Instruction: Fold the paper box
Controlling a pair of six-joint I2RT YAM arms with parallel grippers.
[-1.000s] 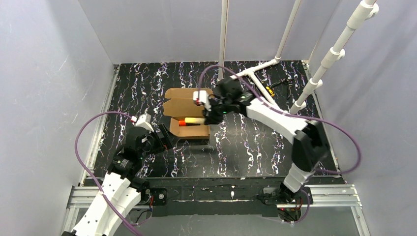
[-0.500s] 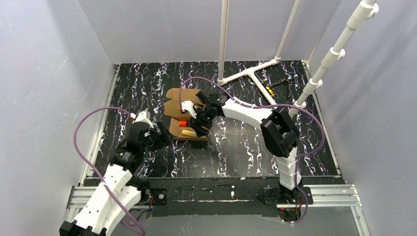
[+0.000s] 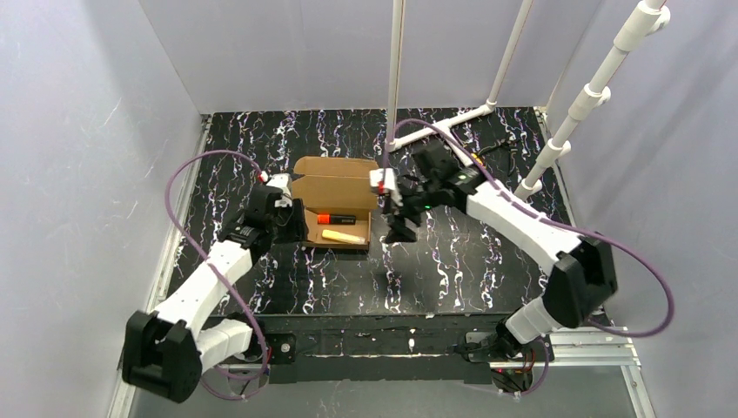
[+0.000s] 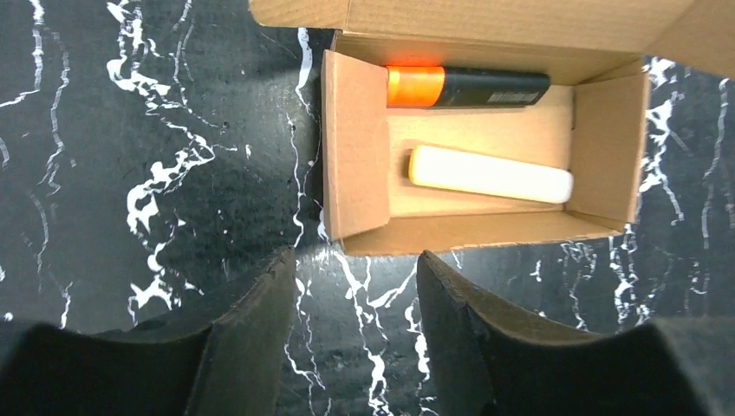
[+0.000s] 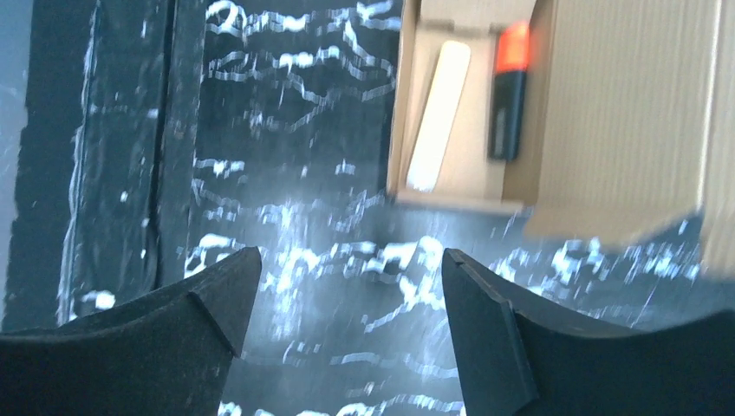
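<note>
The paper box (image 3: 335, 193) is brown cardboard, standing open mid-table with its lid flap (image 3: 335, 167) laid back. Inside lie an orange-and-black marker (image 3: 336, 218) and a pale yellow marker (image 3: 344, 236). My left gripper (image 3: 294, 229) is at the box's left side, open and holding nothing. In the left wrist view the box (image 4: 485, 232) lies just ahead of the left gripper (image 4: 354, 264), both markers showing. My right gripper (image 3: 402, 230) hangs open just right of the box, apart from it. In the blurred right wrist view the right gripper (image 5: 351, 260) is over bare table, the box (image 5: 624, 113) ahead.
A white pipe frame (image 3: 444, 131) lies on the black marbled table (image 3: 452, 261) at the back right, with upright poles (image 3: 396, 70). A small yellow-black tool (image 3: 477, 161) lies beside it. Grey walls close in both sides.
The right gripper went over the box, opened and drew back to its right; both markers now lie in the box. The left arm moved down to the box's left side, jaws narrowing.
</note>
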